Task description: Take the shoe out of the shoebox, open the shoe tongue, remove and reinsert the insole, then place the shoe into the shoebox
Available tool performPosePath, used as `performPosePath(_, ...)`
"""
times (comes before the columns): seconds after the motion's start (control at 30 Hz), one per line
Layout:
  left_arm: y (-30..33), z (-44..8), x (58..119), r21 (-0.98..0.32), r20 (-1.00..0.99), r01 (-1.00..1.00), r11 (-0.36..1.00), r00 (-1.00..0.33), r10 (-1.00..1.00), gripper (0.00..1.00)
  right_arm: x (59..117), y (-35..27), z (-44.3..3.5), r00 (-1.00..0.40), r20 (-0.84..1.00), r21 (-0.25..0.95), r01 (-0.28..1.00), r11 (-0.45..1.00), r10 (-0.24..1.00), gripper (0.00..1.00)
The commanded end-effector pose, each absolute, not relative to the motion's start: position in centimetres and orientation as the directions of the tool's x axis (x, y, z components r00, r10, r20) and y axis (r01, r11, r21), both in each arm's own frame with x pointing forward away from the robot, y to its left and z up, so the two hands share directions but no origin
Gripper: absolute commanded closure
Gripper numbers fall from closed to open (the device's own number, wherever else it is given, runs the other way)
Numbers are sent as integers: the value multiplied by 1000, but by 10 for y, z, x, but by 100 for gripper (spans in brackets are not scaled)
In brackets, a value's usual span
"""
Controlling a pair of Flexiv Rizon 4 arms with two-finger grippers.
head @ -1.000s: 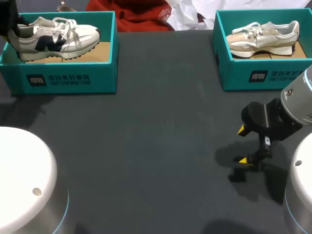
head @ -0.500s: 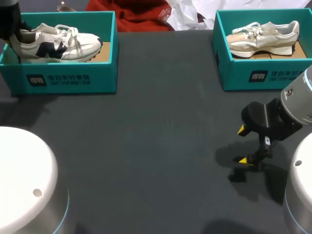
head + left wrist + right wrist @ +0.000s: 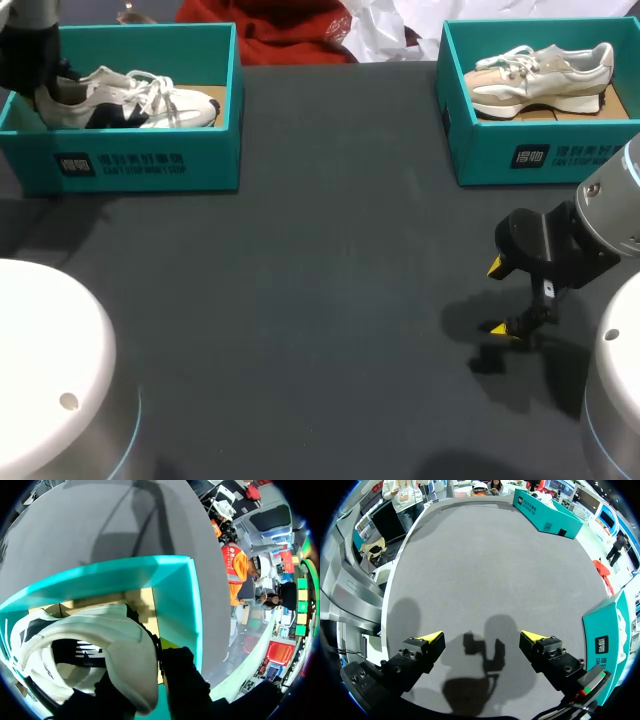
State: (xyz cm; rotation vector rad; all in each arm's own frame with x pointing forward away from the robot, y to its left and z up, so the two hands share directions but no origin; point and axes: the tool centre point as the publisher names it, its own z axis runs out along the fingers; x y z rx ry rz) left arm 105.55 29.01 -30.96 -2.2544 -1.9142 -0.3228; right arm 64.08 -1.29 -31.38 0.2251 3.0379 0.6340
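Heel of the shoe (image 3: 130,97) is clamped between the left fingers (image 3: 185,680), low inside the far-left shoebox (image 3: 140,165). Release is advised only once the sole is seated flat. The right fingers (image 3: 431,641) are spread, empty, over the near-right tabletop (image 3: 320,300).

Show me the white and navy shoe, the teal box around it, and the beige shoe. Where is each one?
white and navy shoe (image 3: 130,103): head view, on its side panel below the laces.
left shoebox (image 3: 140,160): head view, on its front wall.
beige shoe (image 3: 540,82): head view, on its side, about mid-length.
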Motion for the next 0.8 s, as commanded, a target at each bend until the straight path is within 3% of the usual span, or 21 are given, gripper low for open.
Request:
performPosePath(0.03, 289, -315, 1049, 12, 279, 984, -175, 165, 946, 100, 639, -12, -314, -989, -3, 398, 135, 907, 149, 0)
performPosePath(0.8, 284, -359, 1044, -46, 323, 990, -133, 141, 936, 100, 639, -12, -314, -989, -3, 398, 135, 907, 149, 0)
